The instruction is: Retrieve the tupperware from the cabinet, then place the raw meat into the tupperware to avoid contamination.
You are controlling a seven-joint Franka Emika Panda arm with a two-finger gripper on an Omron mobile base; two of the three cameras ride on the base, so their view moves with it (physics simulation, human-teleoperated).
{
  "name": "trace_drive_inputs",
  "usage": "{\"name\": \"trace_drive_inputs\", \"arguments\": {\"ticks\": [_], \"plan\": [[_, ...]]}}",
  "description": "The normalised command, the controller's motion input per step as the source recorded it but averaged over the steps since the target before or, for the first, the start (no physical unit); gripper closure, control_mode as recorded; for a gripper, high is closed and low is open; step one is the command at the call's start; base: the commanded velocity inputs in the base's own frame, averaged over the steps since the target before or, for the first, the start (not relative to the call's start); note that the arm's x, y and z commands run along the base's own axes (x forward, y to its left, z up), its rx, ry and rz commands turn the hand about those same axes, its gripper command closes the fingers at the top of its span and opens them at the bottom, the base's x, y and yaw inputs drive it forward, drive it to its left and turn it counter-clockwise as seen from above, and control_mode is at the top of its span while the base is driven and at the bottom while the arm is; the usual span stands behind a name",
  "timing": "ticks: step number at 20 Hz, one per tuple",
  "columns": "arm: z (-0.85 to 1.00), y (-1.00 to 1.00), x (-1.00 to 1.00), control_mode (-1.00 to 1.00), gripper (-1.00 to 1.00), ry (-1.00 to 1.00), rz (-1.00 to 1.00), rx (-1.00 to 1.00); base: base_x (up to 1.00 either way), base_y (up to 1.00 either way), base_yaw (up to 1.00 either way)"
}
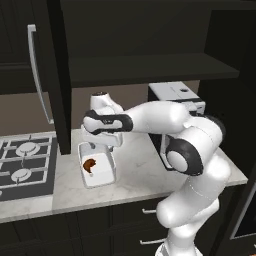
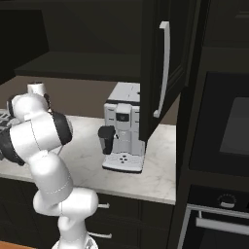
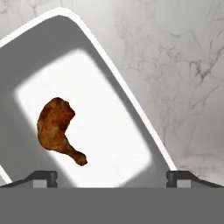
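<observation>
White tupperware (image 3: pixel 144 131) cradles the raw meat (image 3: pixel 57 129) in hand view, beneath the wide-open, empty tool (image 3: pixel 111 177).

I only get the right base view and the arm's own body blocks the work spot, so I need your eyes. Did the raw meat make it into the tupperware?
Observer: Yes, the raw meat lies on the floor of the tupperware.
Operator: Is the gripper holding it?
Observer: No, the gripper is open, fingertips apart above the container.
Operator: Where does the container sit?
Observer: On the marble counter, right of the stove.
</observation>
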Motion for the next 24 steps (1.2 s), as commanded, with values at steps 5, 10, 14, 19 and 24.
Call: {"name": "trace_drive_inputs", "arguments": {"ticks": [5,10,14,19,24], "plan": [[0.37,-0.11,-0.3,-1.0,-1.0,-0.03,0.03,0.0,0.0,0.0,0.0],[0.13,-0.2,-0.46,-1.0,-1.0,-0.09,0.02,0.0,0.0,0.0,0.0],[0.35,-0.18,-0.53,-1.0,-1.0,-0.07,0.03,0.0,0.0,0.0,0.0],[0.46,-0.25,-0.57,-1.0,-1.0,-0.04,0.04,0.0,0.0,0.0,0.0],[0.41,-0.43,-0.51,-1.0,-1.0,-0.01,0.06,0.0,0.0,0.0,0.0]]}}
